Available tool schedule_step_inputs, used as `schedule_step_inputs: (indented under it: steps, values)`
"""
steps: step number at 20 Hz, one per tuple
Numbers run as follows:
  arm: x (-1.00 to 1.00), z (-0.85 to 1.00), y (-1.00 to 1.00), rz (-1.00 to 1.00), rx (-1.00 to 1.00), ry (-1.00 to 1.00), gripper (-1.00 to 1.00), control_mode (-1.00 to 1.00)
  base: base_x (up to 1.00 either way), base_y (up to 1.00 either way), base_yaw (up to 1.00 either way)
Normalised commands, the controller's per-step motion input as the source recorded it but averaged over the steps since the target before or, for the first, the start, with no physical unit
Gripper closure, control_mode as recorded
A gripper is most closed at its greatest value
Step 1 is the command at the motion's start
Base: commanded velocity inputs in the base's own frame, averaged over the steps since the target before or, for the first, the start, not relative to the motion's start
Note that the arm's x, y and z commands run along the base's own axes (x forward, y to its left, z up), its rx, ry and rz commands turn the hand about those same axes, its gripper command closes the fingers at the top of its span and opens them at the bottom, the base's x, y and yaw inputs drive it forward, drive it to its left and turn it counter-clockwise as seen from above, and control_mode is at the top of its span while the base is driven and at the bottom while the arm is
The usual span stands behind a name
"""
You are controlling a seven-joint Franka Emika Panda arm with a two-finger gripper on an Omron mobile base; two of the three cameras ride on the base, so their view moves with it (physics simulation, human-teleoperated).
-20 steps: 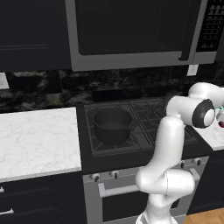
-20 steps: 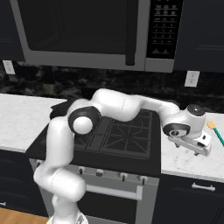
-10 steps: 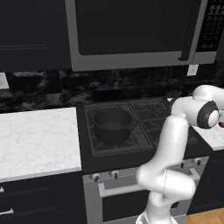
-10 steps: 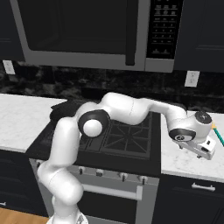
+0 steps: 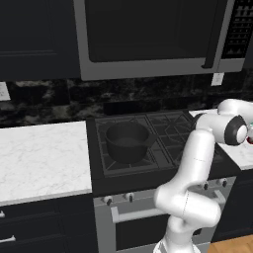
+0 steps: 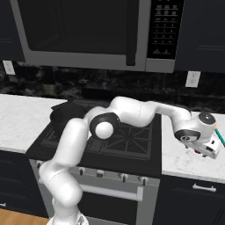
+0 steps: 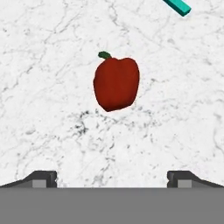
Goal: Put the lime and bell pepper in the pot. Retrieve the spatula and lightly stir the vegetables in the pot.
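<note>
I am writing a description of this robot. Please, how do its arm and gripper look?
The arm is glossy white, made of rounded tubular segments with dark grey round caps at the joints. No cables are visible, but there are small markings at the wrist. The gripper has two small dark grey finger tips with lighter grey pads.

**Surface finishes, cooktop and right counter**

Smooth, dull-skinned red bell pepper (image 7: 116, 83) with green stem, lying on white grey-veined marble-look counter (image 7: 52, 113). Matt black round pot (image 5: 127, 142) on dark metal-look stove grates (image 5: 168, 129). Teal plastic-look spatula handle (image 7: 177, 6), smooth. Glossy black speckled stone backsplash (image 5: 44, 101).
</note>
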Motion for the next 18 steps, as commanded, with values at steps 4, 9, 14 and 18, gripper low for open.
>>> schedule_step_inputs:
  steps: [4, 9, 14, 18]
  values:
    - [0.39, -0.14, -0.19, 0.0, 0.0, 0.0, -1.0, -1.0, 0.0, 0.0, 0.0]
    - [0.33, -0.15, -0.03, 0.0, 0.0, 0.0, -1.0, -1.0, 0.0, 0.0, 0.0]
    - [0.29, -0.19, -0.03, 0.0, 0.0, 0.0, -1.0, -1.0, 0.0, 0.0, 0.0]
    - [0.23, -0.26, -0.31, 0.0, 0.0, 0.0, -1.0, -1.0, 0.0, 0.0, 0.0]
